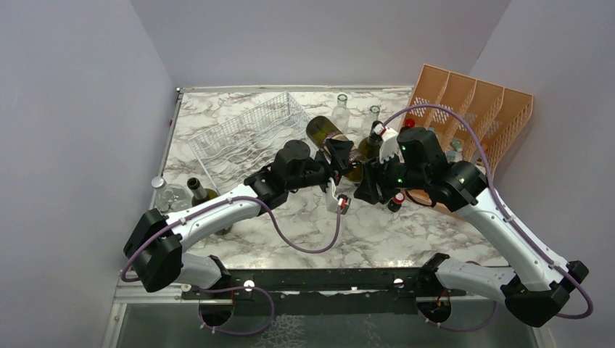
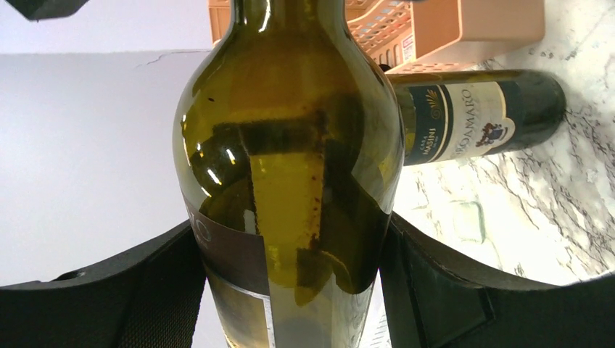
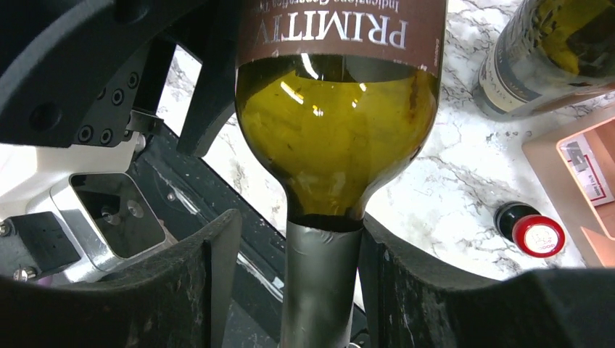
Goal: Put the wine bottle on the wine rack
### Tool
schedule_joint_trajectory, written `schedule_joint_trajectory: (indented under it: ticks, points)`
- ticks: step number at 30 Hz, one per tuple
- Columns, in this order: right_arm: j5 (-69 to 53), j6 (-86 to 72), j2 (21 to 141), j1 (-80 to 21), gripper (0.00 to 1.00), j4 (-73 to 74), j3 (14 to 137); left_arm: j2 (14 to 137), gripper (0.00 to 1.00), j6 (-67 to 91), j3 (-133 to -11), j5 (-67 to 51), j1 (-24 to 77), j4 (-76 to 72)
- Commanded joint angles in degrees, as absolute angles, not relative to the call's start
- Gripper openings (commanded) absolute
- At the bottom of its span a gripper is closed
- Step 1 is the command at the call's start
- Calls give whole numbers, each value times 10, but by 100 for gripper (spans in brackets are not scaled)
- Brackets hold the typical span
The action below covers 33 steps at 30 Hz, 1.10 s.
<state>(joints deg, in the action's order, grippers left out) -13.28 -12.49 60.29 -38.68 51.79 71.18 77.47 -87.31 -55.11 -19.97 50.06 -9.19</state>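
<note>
The olive-green wine bottle (image 1: 323,132) with a brown label hangs roughly level above the table's middle, between both arms. My left gripper (image 1: 339,156) is shut on its body; both pads press the glass in the left wrist view (image 2: 290,290). My right gripper (image 1: 368,185) is around the grey-foiled neck (image 3: 319,283). Its right finger touches the foil and its left finger (image 3: 210,283) stands off with a gap. The silvery-white wire wine rack (image 1: 246,134) lies at the back left, apart from the bottle.
The orange slotted file organizer (image 1: 471,109) stands at the back right. A labelled dark bottle (image 2: 479,116) stands beside it. Clear glass bottles (image 1: 341,109) stand at the back. A red-capped bottle (image 3: 537,233) stands below my right gripper. Another bottle (image 1: 203,194) stands at the left edge.
</note>
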Motion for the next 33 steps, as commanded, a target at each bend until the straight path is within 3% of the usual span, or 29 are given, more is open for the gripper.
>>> schedule_joint_trajectory:
  ticks: [1, 16, 18, 21, 23, 25, 28, 29, 30, 33]
  points:
    - [-130, -126, 611, -391, 59, 493, 703, 757, 0, -938, -591, -206, 502, -89]
    - [-155, -121, 639, -390, 49, 425, 658, 749, 0, -906, -592, -206, 502, -113]
    - [-156, -119, 641, -391, 40, 420, 654, 748, 0, -902, -592, -205, 502, -113]
    - [-152, -115, 641, -391, 14, 414, 653, 747, 0, -897, -588, -196, 502, -115]
    - [-145, -111, 637, -391, 2, 407, 653, 746, 0, -894, -580, -190, 503, -126]
    - [-135, -110, 628, -391, 1, 394, 650, 743, 18, -889, -571, -183, 502, -141]
    - [-117, -112, 606, -391, 1, 369, 644, 739, 61, -880, -552, -171, 503, -168]
    - [-112, -112, 602, -391, 1, 364, 644, 738, 94, -879, -549, -165, 502, -167]
    - [-107, -114, 598, -391, 1, 358, 644, 737, 99, -875, -548, -160, 503, -163]
    - [-92, -117, 591, -391, 1, 348, 643, 730, 99, -856, -549, -147, 502, -140]
